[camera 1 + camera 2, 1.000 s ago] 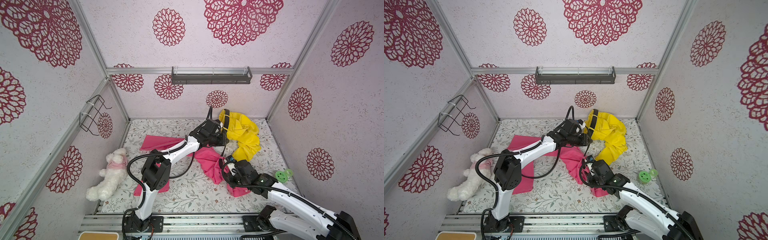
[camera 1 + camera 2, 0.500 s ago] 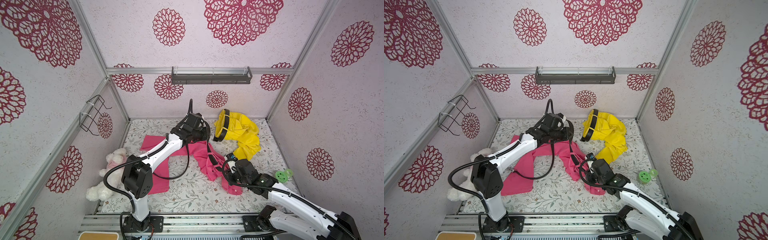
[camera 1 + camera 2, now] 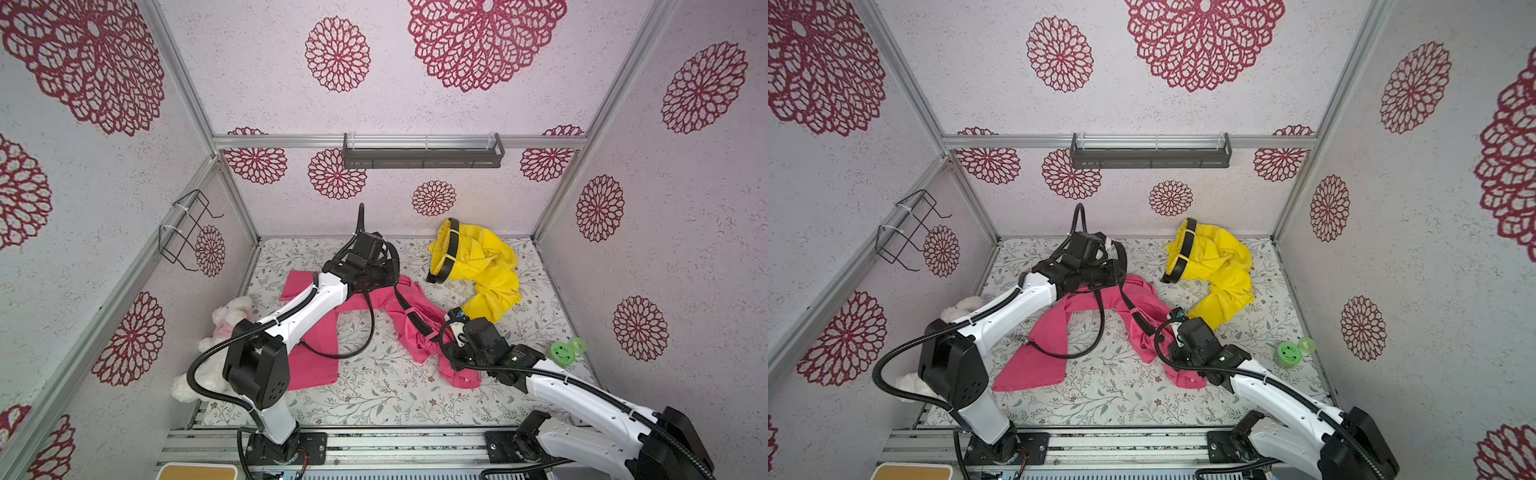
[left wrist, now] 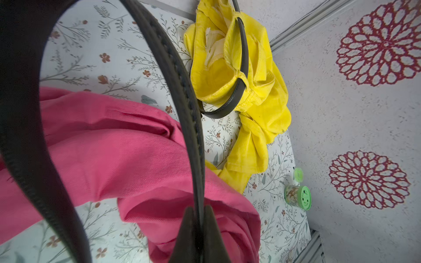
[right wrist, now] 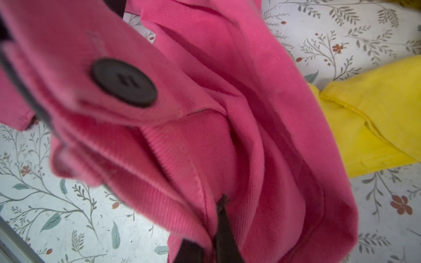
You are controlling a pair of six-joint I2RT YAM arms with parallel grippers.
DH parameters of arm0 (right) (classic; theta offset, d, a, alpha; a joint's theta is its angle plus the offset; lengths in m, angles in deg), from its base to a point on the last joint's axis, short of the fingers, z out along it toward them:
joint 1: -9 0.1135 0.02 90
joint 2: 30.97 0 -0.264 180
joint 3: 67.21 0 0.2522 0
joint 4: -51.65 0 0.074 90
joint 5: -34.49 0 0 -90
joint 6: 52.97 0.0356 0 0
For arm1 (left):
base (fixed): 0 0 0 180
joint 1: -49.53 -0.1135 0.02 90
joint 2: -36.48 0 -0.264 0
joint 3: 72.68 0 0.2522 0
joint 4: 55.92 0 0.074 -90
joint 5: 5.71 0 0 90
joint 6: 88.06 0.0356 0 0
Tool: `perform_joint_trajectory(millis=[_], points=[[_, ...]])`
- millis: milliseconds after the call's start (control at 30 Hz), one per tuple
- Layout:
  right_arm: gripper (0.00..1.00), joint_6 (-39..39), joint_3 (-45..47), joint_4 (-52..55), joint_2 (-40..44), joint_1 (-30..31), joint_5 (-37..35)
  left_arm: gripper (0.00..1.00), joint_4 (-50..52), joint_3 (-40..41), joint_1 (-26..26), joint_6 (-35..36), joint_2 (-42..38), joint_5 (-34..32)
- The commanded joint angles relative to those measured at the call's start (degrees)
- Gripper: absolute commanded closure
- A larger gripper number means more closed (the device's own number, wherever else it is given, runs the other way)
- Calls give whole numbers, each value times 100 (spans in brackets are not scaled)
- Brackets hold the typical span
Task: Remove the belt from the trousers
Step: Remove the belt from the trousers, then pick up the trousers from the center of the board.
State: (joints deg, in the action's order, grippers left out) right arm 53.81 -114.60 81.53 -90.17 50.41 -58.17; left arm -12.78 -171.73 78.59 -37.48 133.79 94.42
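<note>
Change: the left arm has swung away from the yellow trousers toward the back left, drawing out a longer span of belt, and the waist end of the pink trousers has drawn in slightly to the left; the right arm has barely shifted.
Left gripper [image 4: 197, 213]: jaws pinched together on the belt and raised above the cloth, so a pull should run the strap lengthwise through the loops.
Belt [image 4: 191, 127]: a dark strap that arches from that pinch and runs taut down to the pink waistband, where a loop crosses it. I judge it partly out, not free.
Pink trousers [image 3: 316, 353]: legs flat toward the left, waist bunched beside the right arm.
Right gripper [image 5: 209, 227]: jaws clamped on waistband cloth near the dark button [image 5: 124, 82], likely as an anchor so the garment does not follow the belt.
Yellow trousers [image 3: 490, 270]: heaped at the back right, wearing a second belt [image 3: 453, 243], not held by either arm.
Surface [image 3: 374, 395]: a flat floral print, with a plush toy [image 3: 224, 328] at its left edge and a green jar [image 3: 561, 352] near the right wall.
Room: pale walls [image 3: 415, 104] with red medallions, a wire rack [image 3: 183, 232] on the left one and a dark shelf [image 3: 422, 156] on the back one.
</note>
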Motion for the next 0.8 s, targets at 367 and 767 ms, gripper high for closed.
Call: perform_joint_trajectory(millis=[367,767], points=[[100,895,-653,1825,220,-480,-1561,100,410,-367,-1616,746,-1637,-441],[100,353,-2317,2123,888,-947,-1095,100,339,-485,-1007,858,-1639,-355]])
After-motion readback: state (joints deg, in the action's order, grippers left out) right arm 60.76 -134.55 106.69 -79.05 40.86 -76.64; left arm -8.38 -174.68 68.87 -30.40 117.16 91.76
